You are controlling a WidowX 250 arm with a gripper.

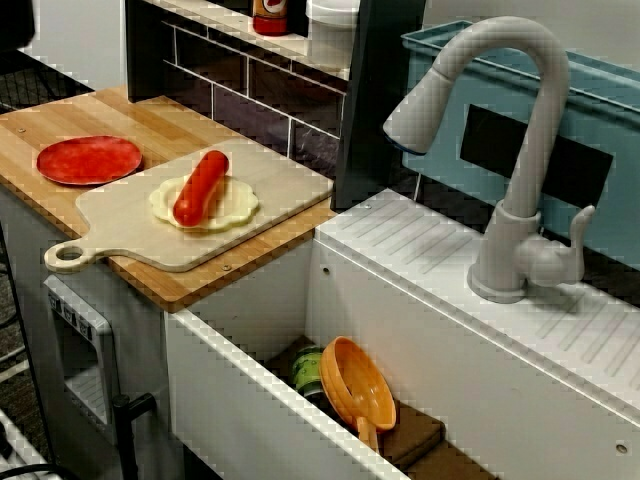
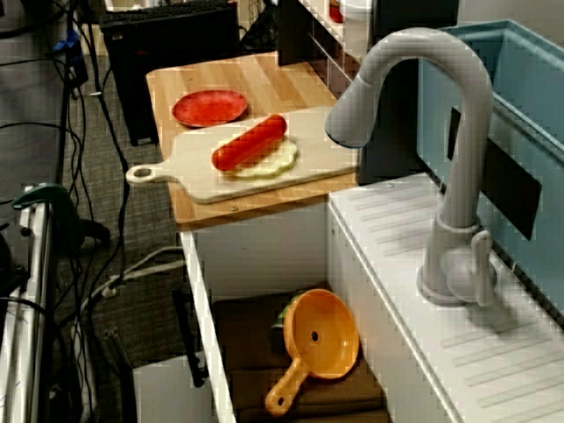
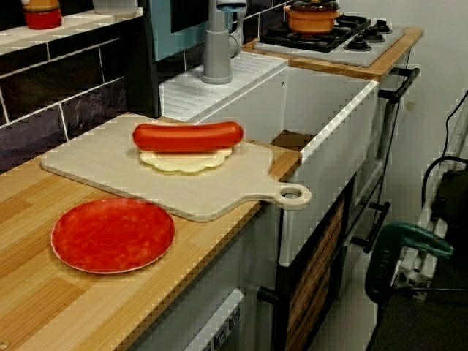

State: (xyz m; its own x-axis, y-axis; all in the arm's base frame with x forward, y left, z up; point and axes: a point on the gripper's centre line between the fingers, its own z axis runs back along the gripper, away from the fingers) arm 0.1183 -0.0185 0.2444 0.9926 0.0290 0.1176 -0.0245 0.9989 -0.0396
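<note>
No gripper shows in any view, only a dark part of the arm at the corner of one. A red sausage (image 1: 201, 186) lies across a pale yellow wavy-edged disc (image 1: 238, 207) on a light wooden cutting board (image 1: 275, 190) with a ring handle. In the view from the sink's end the sausage (image 2: 249, 143) and the disc (image 2: 280, 160) rest on the same board (image 2: 308, 159). Seen along the counter, the sausage (image 3: 188, 136) covers most of the disc (image 3: 186, 161). A flat red plate (image 1: 89, 159) lies on the wooden counter beside the board (image 3: 110, 164); nothing is on the plate (image 3: 112, 234).
An orange scoop-like pan (image 1: 365, 385) and a green can (image 1: 308, 370) lie in the white sink. A grey faucet (image 1: 510, 200) arches over it, with a blue rack (image 1: 600, 110) behind. A stove with an orange pot (image 3: 313, 16) stands beyond the sink.
</note>
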